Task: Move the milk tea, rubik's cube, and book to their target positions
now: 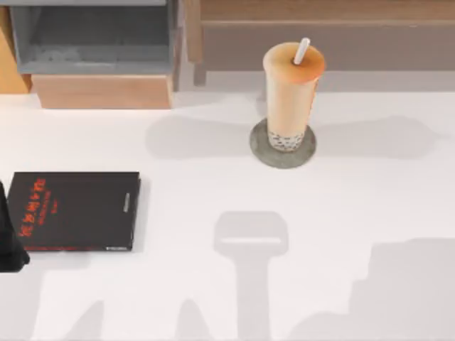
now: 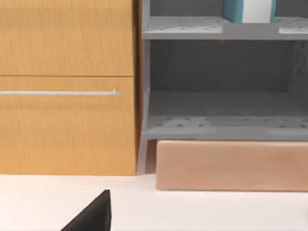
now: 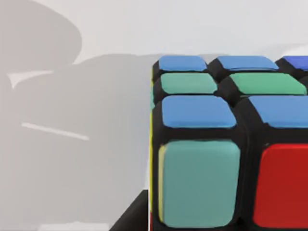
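The milk tea (image 1: 291, 92), an orange-tan cup with an orange lid and white straw, stands upright on the round grey disc (image 1: 259, 145) at the back middle of the table. The flat black book with red lettering (image 1: 78, 211) lies at the left. Beside its left edge is the dark end of my left arm (image 1: 11, 241). The teal-blue book (image 2: 249, 10) stands on the upper grey shelf. The rubik's cube (image 3: 226, 144) is right in front of my right wrist camera, above the white table. A dark finger (image 3: 132, 219) of my right gripper lies against its edge.
A grey shelf unit (image 1: 92, 42) and a wooden block (image 1: 103, 91) stand at the back left, next to a wooden cabinet with a metal handle (image 2: 60, 93). A long wooden piece (image 1: 320, 35) runs along the back right. Arm shadows fall on the front of the table.
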{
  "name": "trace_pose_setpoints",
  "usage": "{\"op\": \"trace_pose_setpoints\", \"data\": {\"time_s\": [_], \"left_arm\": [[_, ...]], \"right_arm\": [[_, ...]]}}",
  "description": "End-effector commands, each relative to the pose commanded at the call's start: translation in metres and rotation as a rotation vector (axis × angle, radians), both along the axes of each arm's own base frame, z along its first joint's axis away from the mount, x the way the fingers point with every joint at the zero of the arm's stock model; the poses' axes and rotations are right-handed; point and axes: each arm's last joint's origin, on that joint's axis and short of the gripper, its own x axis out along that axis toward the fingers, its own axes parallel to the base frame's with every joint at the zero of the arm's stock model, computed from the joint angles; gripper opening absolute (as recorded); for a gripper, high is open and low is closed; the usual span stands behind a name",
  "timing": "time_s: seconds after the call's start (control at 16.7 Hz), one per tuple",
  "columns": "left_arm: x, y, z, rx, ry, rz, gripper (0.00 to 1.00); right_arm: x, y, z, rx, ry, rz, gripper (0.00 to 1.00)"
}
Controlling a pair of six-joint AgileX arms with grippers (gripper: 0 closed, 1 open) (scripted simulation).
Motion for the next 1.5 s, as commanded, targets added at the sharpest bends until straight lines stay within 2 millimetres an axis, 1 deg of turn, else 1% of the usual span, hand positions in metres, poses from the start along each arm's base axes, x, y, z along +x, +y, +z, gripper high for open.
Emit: {"op": "trace_pose_setpoints", "data": {"time_s": [0.12,0.18,0.24,0.3,0.36,0.48,0.6,0.72,0.78,0.9,1.02,1.14,1.5], "left_arm": [[0.0,0.0,0.0,0.0,0.0,0.0,1.0],[0.0,0.0,0.0,0.0,0.0,0.0,1.0],[0.0,0.0,0.0,0.0,0.0,0.0,1.0],[0.0,0.0,0.0,0.0,0.0,0.0,1.0],[0.0,0.0,0.0,0.0,0.0,0.0,1.0],[0.0,0.0,0.0,0.0,0.0,0.0,1.0],[0.0,0.0,0.0,0.0,0.0,0.0,1.0],[0.0,0.0,0.0,0.0,0.0,0.0,1.0],[0.0,0.0,0.0,0.0,0.0,0.0,1.0],[0.0,0.0,0.0,0.0,0.0,0.0,1.0],[0.0,0.0,0.0,0.0,0.0,0.0,1.0],[0.0,0.0,0.0,0.0,0.0,0.0,1.0],[0.0,0.0,0.0,0.0,0.0,0.0,1.0]], "right_arm": [[0.024,0.013,0.011,-0.07,-0.093,0.035,0.0],[0.039,0.024,0.018,-0.11,-0.157,0.061,0.0],[0.055,0.04,0.026,-0.147,-0.232,0.092,0.0],[0.07,0.06,0.036,-0.18,-0.316,0.128,0.0],[0.085,0.084,0.046,-0.205,-0.41,0.166,0.0],[0.106,0.139,0.07,-0.227,-0.619,0.23,0.0],[0.116,0.199,0.098,-0.208,-0.84,0.272,0.0],[0.114,0.252,0.129,-0.156,-1.057,0.277,0.0],[0.111,0.273,0.145,-0.124,-1.159,0.263,0.0],[0.105,0.303,0.174,-0.066,-1.332,0.209,0.0],[0.104,0.318,0.194,-0.032,-1.452,0.14,0.0],[0.108,0.32,0.206,-0.028,-1.514,0.084,0.0],[0.108,0.318,0.211,-0.024,-1.534,0.062,0.0]]}}
